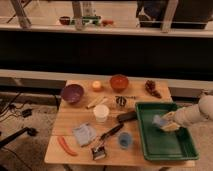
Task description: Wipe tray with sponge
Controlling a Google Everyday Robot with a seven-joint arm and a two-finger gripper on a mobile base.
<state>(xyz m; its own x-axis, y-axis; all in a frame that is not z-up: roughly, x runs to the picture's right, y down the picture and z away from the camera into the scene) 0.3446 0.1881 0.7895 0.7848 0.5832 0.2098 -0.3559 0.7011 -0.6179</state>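
A large green tray point(150, 145) with a raised rim sits on the right end of the wooden table. The sponge point(160, 121), light blue, is inside the tray near its middle. My gripper point(168, 123) reaches in from the right on a white arm and is at the sponge, low over the tray floor. The sponge touches or nearly touches the tray surface.
On the table point(75, 117) lie a purple bowl point(72, 92), an orange bowl point(119, 82), a white cup point(101, 113), a blue cup point(124, 140), a folded blue-grey cloth point(84, 133), a red item point(65, 146), a dark brush point(107, 137) and a pinecone-like object point(152, 88).
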